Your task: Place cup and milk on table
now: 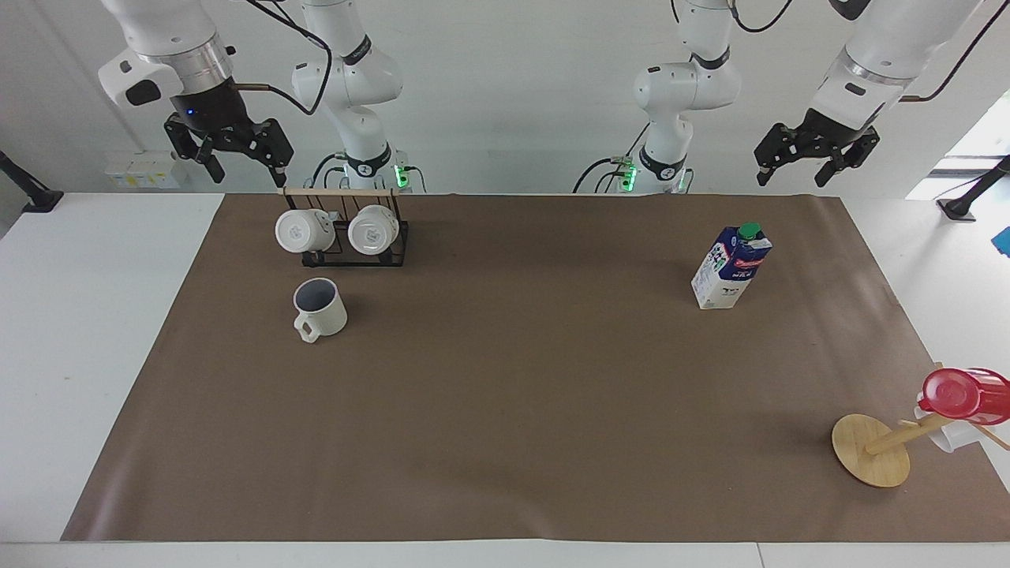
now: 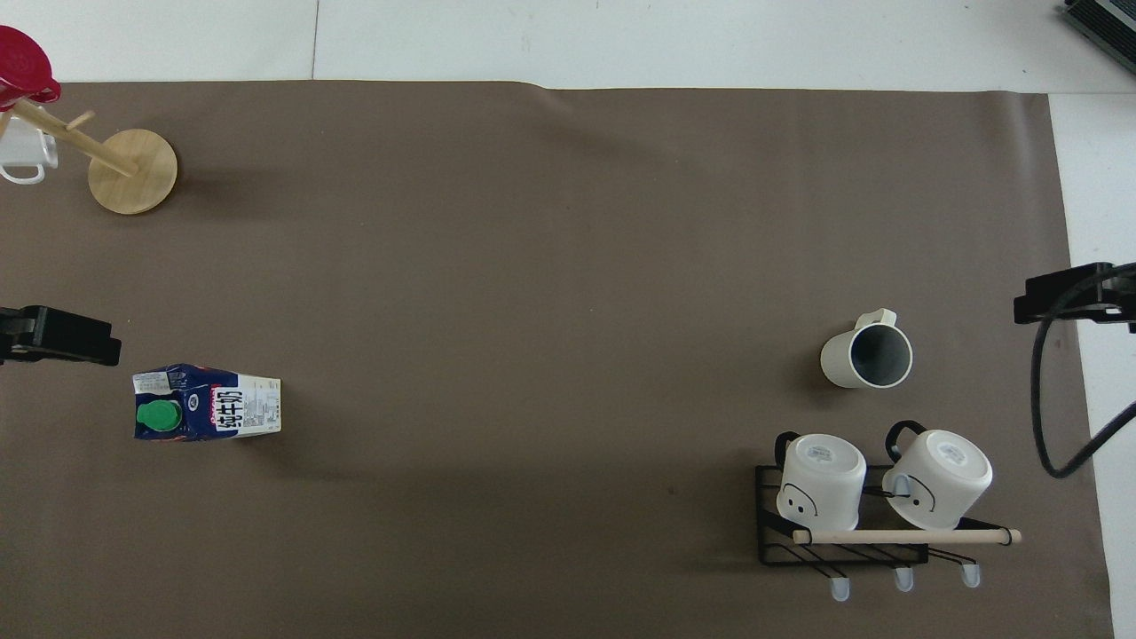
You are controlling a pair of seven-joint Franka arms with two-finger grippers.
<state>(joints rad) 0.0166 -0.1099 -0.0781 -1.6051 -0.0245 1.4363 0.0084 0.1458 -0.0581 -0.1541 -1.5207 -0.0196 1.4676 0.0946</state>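
The cup (image 1: 319,309), cream with a dark inside, stands upright on the brown paper of the table (image 1: 513,410) at the right arm's end, its handle turned away from the robots. The milk (image 1: 731,268), a blue and white carton with a green cap, stands upright on the paper at the left arm's end. My right gripper (image 1: 246,170) hangs open and empty, high over the table's edge beside the mug rack. High over the paper's corner, apart from the milk, my left gripper (image 1: 793,175) is open and empty too. From overhead the cup (image 2: 867,357) and milk (image 2: 206,404) stand free.
A black wire rack (image 1: 347,251) with two white mugs stands between the cup and the robots. A wooden mug tree (image 1: 870,450) with a red mug and a white mug stands at the left arm's end, farther from the robots than the milk.
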